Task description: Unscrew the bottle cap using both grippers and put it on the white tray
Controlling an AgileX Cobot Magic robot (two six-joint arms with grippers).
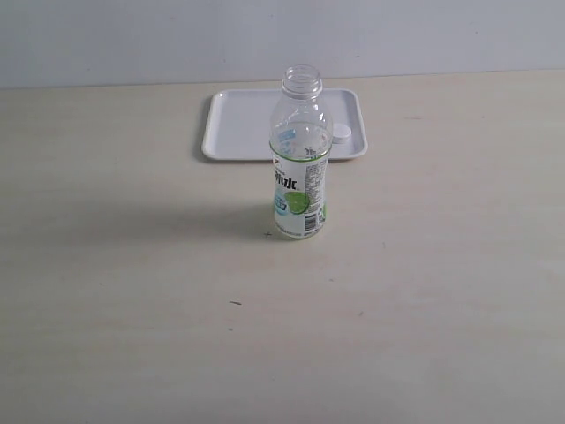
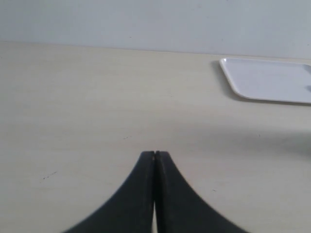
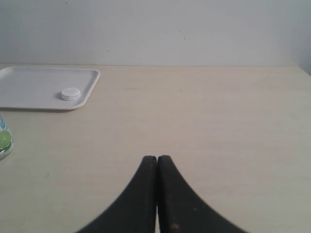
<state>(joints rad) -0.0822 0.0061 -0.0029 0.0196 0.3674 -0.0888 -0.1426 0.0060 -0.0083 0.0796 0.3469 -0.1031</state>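
The clear bottle (image 1: 299, 168) stands upright mid-table with its neck open and no cap on it; a sliver of it shows in the right wrist view (image 3: 4, 141). The white bottle cap (image 1: 341, 132) (image 3: 70, 93) lies on the white tray (image 1: 238, 132) (image 3: 29, 87) (image 2: 262, 80), near the tray's right edge. Neither arm shows in the exterior view. My left gripper (image 2: 154, 154) is shut with nothing between its fingers, over bare table. My right gripper (image 3: 157, 158) is also shut and empty, well apart from the tray and bottle.
The pale wooden table (image 1: 132, 291) stretches all round the bottle. A plain light wall (image 1: 132, 35) stands behind the tray at the table's far edge.
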